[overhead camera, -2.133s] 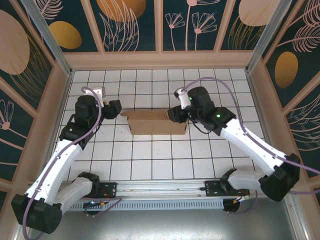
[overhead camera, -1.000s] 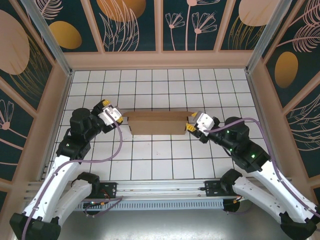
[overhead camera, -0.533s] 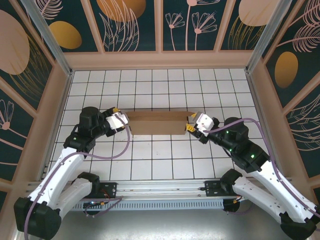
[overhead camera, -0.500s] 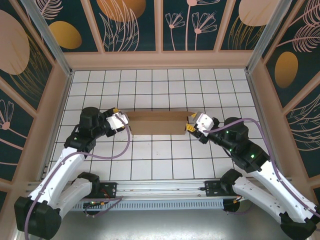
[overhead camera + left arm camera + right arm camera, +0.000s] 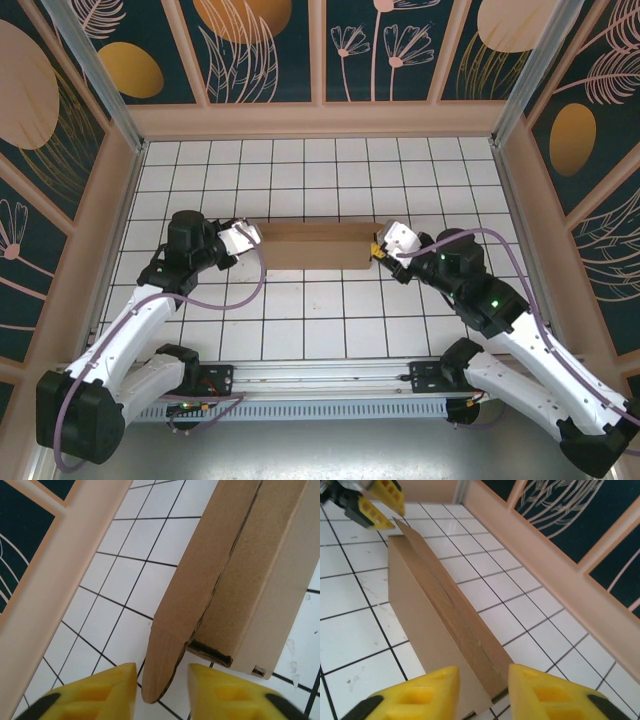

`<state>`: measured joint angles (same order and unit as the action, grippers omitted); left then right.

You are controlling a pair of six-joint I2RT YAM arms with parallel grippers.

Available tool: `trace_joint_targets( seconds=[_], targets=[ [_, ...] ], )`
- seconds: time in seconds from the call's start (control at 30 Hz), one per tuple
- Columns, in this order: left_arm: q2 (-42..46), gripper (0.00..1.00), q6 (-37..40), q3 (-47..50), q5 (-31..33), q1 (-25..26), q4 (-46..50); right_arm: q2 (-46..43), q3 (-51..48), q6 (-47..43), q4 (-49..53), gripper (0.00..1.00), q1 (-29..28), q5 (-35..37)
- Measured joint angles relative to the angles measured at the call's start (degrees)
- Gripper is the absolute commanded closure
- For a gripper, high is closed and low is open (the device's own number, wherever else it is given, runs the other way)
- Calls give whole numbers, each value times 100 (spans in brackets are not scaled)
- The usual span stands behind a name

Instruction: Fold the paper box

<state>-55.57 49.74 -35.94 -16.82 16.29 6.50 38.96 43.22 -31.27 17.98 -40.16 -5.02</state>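
Observation:
The paper box (image 5: 310,245) lies folded into a long flat brown carton on the tiled floor. My left gripper (image 5: 248,236) is at its left end. In the left wrist view the yellow fingers (image 5: 107,692) stand narrowly apart on either side of a rounded side flap (image 5: 167,660), with a gap on both sides. My right gripper (image 5: 378,247) is at the box's right end. Its jaws (image 5: 482,692) straddle the box's upper edge (image 5: 470,635), with white tile showing inside the right finger. The left gripper (image 5: 375,502) shows at the box's far end.
White gridded floor tiles (image 5: 320,320) surround the box. Peach walls (image 5: 320,118) and dark patterned panels close in the back and sides. The arm bases and a metal rail (image 5: 320,375) run along the near edge.
The left gripper has moved right onto the box's left flap and its jaws have narrowed. The right gripper has shifted slightly up and right at the right end, narrowing too.

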Motion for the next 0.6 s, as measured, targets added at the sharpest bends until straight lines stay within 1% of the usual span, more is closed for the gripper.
trace_joint_targets(
  seconds=[0.17, 0.27, 0.37, 0.43, 0.5, 0.6],
  targets=[
    [-22, 91, -37, 2, -76, -2, -98, 365, 4, -326, -4, 75, 125, 413],
    [-72, 100, -20, 2, -83, -2, -177, 752, 142, -619, 46, 72, 358, 522],
    [-120, 100, -4, 2, -81, 0, -251, 1263, 529, -901, 155, 70, 625, 540],
    [-160, 100, -4, 0, -85, -2, -304, 1565, 804, -1032, 160, 66, 868, 448],
    [-188, 100, -4, 0, -98, 0, -341, 1775, 1038, -1180, 201, 59, 1154, 186],
    [-197, 100, -7, 0, -98, -2, -382, 1987, 1252, -1731, 330, 52, 1543, -446]
  ],
)
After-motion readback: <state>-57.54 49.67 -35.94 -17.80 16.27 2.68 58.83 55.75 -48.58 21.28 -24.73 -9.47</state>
